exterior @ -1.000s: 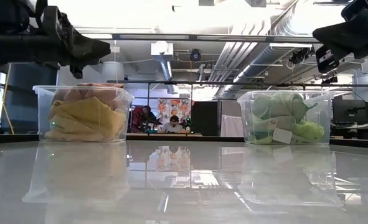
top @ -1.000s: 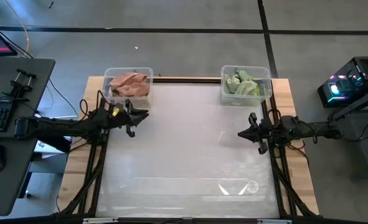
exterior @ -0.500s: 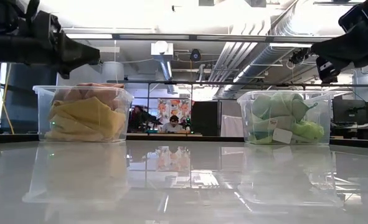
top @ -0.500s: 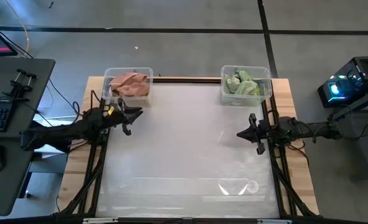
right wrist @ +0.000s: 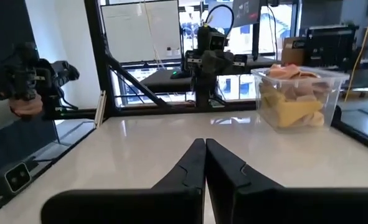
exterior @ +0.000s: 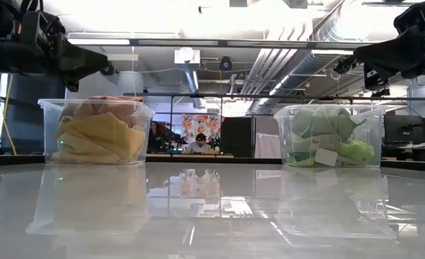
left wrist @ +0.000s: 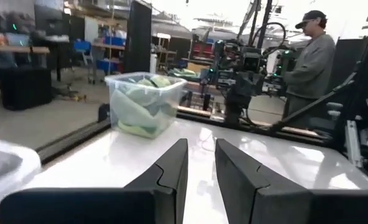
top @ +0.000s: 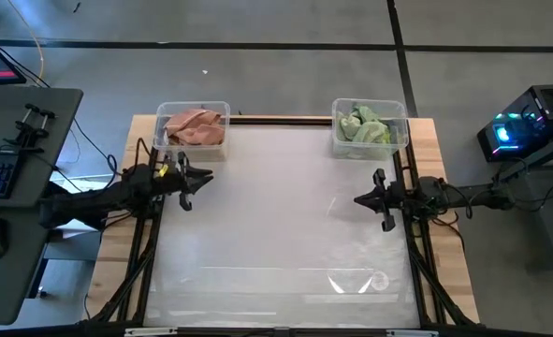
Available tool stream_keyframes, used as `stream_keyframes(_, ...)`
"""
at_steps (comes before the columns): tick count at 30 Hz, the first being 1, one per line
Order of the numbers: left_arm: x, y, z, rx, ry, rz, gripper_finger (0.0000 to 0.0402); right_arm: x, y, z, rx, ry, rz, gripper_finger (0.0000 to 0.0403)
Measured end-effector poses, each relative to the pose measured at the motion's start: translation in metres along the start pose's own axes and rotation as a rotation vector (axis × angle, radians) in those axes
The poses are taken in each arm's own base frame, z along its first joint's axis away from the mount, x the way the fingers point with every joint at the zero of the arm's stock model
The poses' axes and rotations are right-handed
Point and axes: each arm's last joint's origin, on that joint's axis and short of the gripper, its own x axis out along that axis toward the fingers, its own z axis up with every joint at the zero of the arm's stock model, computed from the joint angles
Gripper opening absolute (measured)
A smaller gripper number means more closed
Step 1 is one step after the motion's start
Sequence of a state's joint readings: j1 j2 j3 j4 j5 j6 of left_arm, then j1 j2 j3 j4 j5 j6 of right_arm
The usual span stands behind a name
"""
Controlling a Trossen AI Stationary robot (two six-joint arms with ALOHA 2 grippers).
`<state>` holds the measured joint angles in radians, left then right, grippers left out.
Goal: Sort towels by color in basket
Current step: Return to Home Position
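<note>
Robotics lab, this: exposed ducts point(exterior: 298, 50) above me, keyboard desk point(top: 63, 140) behind my left jaws, lit computer tower point(top: 524, 124) behind my right jaws.

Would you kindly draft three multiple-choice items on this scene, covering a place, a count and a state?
1. Where on the table is the bin of green towels, seen from above?
A. top right corner
B. top left corner
C. centre

2. How many transparent bins are there?
A. one
B. two
C. four

3. How are the right gripper's fingers?
A. shut, empty
B. clamped on a towel
C. spread wide

1 A: the high view shows it at top right.
2 B: that one plus the bin of warm-coloured towels.
3 A: its wrist view shows them touching, nothing between.
</note>
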<state>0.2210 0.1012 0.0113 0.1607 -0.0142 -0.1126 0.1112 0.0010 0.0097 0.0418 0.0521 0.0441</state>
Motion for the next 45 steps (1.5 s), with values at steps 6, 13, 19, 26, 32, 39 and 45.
stream_keyframes(6,-0.0066,-0.0001,-0.0043,-0.041,0.035,-0.021,0.0052,0.0003,-0.0001,-0.0017,0.051,0.019,-0.002,0.0002)
stream_keyframes(13,-0.0066,-0.0003,-0.0058,-0.024,0.06,-0.026,0.0024,0.0004,-0.0001,-0.0021,0.051,0.022,-0.001,0.0002)
stream_keyframes(19,-0.0066,-0.0019,-0.0059,0.058,0.055,-0.042,0.0003,0.0004,-0.0001,-0.0021,0.051,0.022,-0.001,0.0002)
stream_keyframes(26,-0.0058,-0.0045,-0.0073,0.134,0.066,-0.044,0.0001,0.0004,0.0,-0.0022,0.051,0.023,0.0,0.0002)
stream_keyframes(32,-0.0042,-0.0042,-0.0096,0.145,0.093,-0.016,0.0001,0.0004,0.0,-0.0023,0.051,0.023,0.0,0.0002)
stream_keyframes(39,-0.0039,-0.0042,-0.01,0.091,0.098,-0.013,0.0001,0.0004,0.0,-0.0023,0.051,0.023,0.0,0.0002)
stream_keyframes(45,-0.0039,-0.0042,-0.0099,0.062,0.097,-0.011,0.0001,0.0004,0.0,-0.0023,0.051,0.023,0.0,0.0002)
